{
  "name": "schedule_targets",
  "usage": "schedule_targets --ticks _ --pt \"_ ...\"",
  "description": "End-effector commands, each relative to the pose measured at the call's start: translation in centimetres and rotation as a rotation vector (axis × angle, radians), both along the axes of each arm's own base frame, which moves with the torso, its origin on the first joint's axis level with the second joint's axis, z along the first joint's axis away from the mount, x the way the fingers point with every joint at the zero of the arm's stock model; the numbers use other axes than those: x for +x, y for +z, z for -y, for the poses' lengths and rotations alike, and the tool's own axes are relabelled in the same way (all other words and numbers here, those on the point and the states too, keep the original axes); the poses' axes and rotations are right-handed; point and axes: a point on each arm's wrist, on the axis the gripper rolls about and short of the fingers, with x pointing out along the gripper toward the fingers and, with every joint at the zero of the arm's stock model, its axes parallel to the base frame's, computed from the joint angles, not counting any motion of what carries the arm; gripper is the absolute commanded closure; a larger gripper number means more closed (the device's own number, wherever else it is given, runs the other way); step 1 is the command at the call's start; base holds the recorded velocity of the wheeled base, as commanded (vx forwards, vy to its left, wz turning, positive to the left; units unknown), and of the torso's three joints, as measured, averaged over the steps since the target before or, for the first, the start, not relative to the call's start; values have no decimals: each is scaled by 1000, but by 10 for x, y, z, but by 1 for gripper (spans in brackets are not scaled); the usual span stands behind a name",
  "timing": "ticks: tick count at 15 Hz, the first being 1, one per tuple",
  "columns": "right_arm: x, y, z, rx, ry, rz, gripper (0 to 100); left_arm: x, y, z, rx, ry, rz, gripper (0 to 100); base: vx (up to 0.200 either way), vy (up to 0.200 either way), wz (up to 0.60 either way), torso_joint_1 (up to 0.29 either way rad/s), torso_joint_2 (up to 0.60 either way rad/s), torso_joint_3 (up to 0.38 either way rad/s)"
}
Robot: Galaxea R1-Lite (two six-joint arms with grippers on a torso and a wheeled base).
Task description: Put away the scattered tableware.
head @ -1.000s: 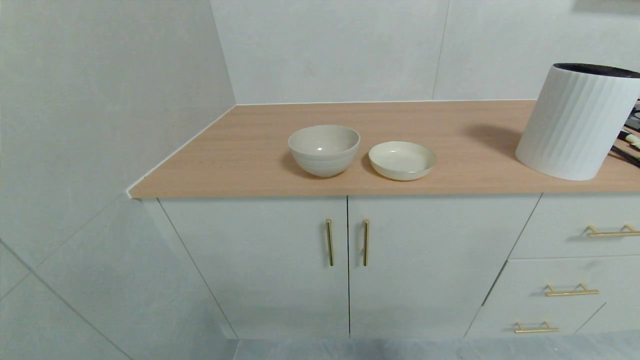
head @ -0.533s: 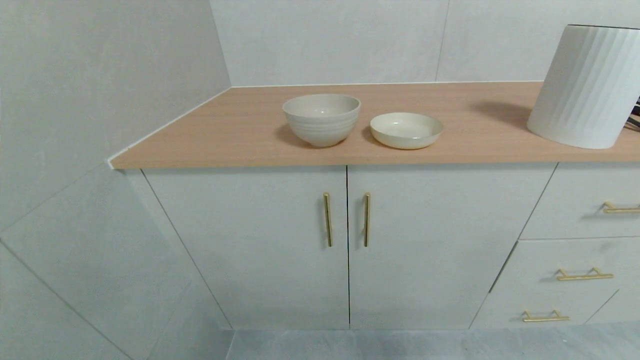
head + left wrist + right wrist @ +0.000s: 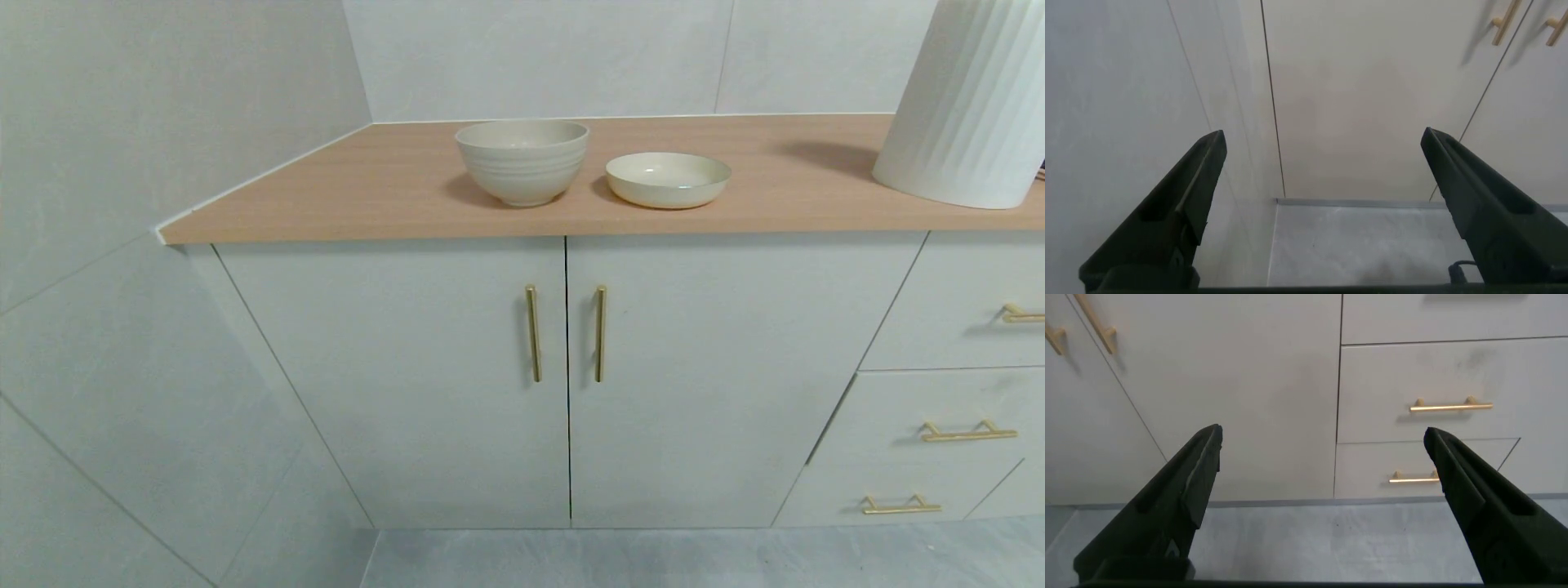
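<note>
Along the front of the light wooden countertop (image 3: 367, 200) stand two pieces of tableware. One is a deep beige ribbed bowl (image 3: 522, 162). Just beside it, to the robot's right, is a shallow cream ceramic dish (image 3: 668, 179). Both are upright, close together, not touching. Farther right on the same counter, well apart from them, is a tall white fluted cylindrical container (image 3: 967, 106), cut off by the frame edge. Below the counter, two pale grey cabinet doors (image 3: 392, 376) are shut, with their vertical brass bar handles (image 3: 532, 333) side by side at the centre seam. Right of the doors is a stack of pale grey drawers (image 3: 898, 400) with horizontal brass pulls (image 3: 969, 432), also shut. The left gripper (image 3: 1322, 139) has two dark fingers spread wide. It hangs low before the left-hand door and the adjoining wall panel, above the grey tiled floor (image 3: 1372, 245). The right gripper (image 3: 1323, 433) has its fingers spread just as wide and hangs low facing the drawer fronts. Both grippers are down at cabinet level, well apart from bowl and dish.
</note>
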Motion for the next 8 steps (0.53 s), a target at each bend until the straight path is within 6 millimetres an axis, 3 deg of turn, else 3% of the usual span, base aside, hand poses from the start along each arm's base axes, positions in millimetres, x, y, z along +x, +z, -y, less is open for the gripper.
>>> schedule_targets --ticks 1,8 --pt "0 0 0 0 0 0 0 0 0 0 2 0 0 0 0 0 0 0 0 0" --pt "0 0 0 -28 17 1 0 0 0 0 2 0 0 0 0 0 0 0 0 0"
